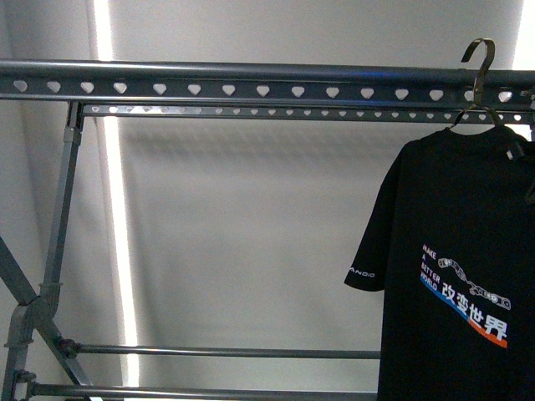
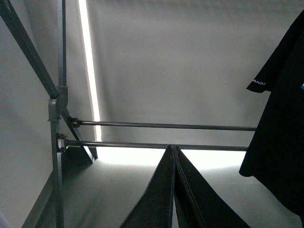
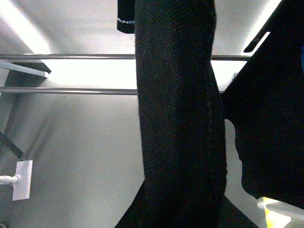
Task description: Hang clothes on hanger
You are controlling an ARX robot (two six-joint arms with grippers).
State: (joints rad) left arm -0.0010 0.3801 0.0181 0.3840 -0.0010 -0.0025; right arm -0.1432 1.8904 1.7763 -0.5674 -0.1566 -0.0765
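Note:
The black T-shirt (image 1: 451,276) with the white "MAKE A BETTER WORLD" print, Chinese characters and a blue-red stripe hangs on a metal hanger (image 1: 478,79) at the right of the front view. The hanger's hook sits at the rack's top rail (image 1: 251,88). My right gripper (image 3: 178,190) is shut on a thick fold of the T-shirt (image 3: 175,109), which covers its fingertips. My left gripper (image 2: 174,151) is shut and empty, its tips pressed together, left of and below the shirt's sleeve (image 2: 280,133). Neither gripper shows clearly in the front view.
The grey drying rack has a perforated top rail, two lower cross bars (image 1: 226,352) and slanted legs (image 1: 33,301) at the left. A pale wall with a bright vertical light strip (image 1: 117,209) lies behind. A white plug (image 3: 22,179) lies on the floor.

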